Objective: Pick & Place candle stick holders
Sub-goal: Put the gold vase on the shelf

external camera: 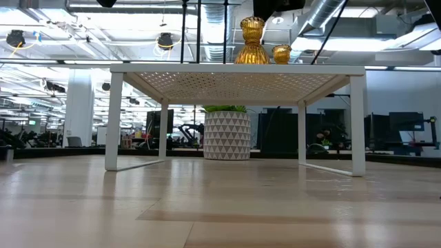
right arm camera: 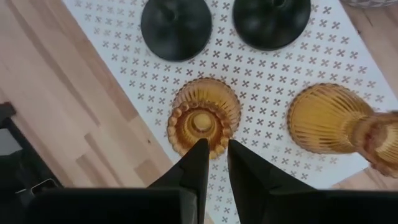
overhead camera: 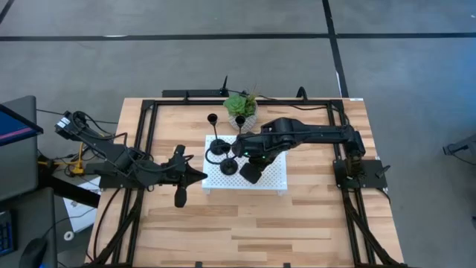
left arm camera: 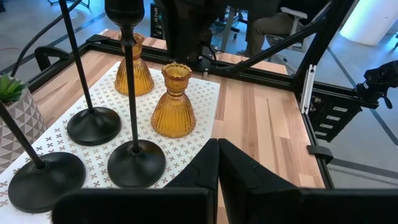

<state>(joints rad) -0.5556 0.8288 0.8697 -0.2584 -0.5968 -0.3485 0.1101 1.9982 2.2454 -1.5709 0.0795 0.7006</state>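
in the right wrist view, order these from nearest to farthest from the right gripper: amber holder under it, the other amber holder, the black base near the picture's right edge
1. amber holder directly beneath the right gripper, just past its fingertips
2. second amber holder, off to one side on the white perforated rack
3. black base, farther across the rack

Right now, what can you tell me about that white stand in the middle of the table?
The white stand is a low rack, seemingly metal, with a flat top punched with small cross-shaped holes and thin legs at the corners. It sits level on the wooden table, in front of the potted plant. Amber candle holders and black candlesticks stand on it.
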